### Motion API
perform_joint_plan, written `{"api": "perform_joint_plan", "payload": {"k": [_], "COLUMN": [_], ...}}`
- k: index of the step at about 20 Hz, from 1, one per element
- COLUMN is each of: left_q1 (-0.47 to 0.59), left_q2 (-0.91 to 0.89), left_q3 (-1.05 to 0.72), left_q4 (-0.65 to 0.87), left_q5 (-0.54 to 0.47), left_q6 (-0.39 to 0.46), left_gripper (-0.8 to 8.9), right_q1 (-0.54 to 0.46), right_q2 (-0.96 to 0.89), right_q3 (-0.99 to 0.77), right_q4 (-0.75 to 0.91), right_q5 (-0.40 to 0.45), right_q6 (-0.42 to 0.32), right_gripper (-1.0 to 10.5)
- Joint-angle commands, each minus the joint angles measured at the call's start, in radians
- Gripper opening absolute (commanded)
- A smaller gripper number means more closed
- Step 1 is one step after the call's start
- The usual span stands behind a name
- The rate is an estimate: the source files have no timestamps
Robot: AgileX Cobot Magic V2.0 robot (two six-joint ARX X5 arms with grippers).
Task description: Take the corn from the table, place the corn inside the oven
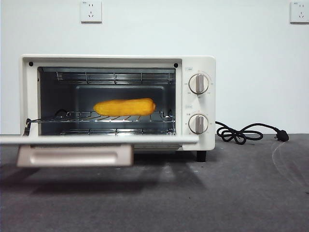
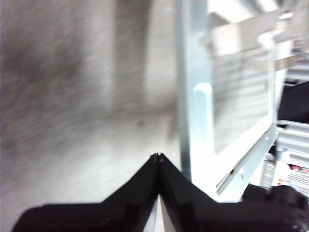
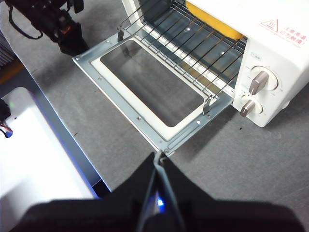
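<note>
The yellow-orange corn [image 1: 124, 107] lies lengthwise on the wire rack [image 1: 72, 117] inside the cream-white oven [image 1: 200, 63]; the right wrist view shows one end of the corn [image 3: 215, 21]. The oven door [image 1: 96, 140] hangs fully open and level, handle [image 1: 75, 155] toward me. My right gripper [image 3: 158, 157] is shut and empty, above the table near the open door's [image 3: 120, 104] corner. My left gripper [image 2: 157, 156] is shut and empty beside the door's [image 2: 195, 121] other side. No gripper shows in the front view.
A black cord and plug [image 1: 244, 133] lie on the dark grey table [image 1: 203, 203] right of the oven. Two knobs [image 1: 198, 83] are on its front. The left arm [image 3: 58, 24] is dark beyond the door; a white base [image 3: 34, 164] borders the table.
</note>
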Motion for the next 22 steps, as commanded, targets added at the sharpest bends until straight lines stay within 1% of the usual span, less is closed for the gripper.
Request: {"api": "perform_joint_plan", "payload": {"k": [1, 4, 6, 14, 18, 22], "left_q1": [0.014, 0.019, 0.019, 0.018, 0.018, 0.018], "left_q2": [0.004, 0.004, 0.004, 0.004, 0.004, 0.004], "left_q3": [0.036, 0.094, 0.143, 0.323, 0.37, 0.378], "left_q4": [-0.008, -0.012, -0.011, -0.004, 0.025, 0.073], "left_q5": [0.096, 0.184, 0.204, 0.202, 0.203, 0.202], "left_q6": [0.018, 0.01, -0.01, -0.063, -0.093, -0.128], "left_gripper": [-0.08, -0.08, -0.08, -0.08, -0.08, -0.08], "right_q1": [0.0, 0.0, 0.0, -0.001, 0.0, 0.0], "right_q2": [0.0, 0.0, 0.0, 0.0, 0.0, 0.0], "right_q3": [0.0, 0.0, 0.0, 0.0, 0.0, 0.0], "right_q4": [0.004, 0.003, 0.003, 0.005, 0.008, 0.016], "right_q5": [-0.004, -0.004, -0.004, -0.003, -0.003, -0.003], "right_q6": [-0.007, -0.006, -0.005, -0.002, -0.002, -0.002], "right_gripper": [-0.1, -0.1, -0.1, -0.1, -0.1, -0.1]}}
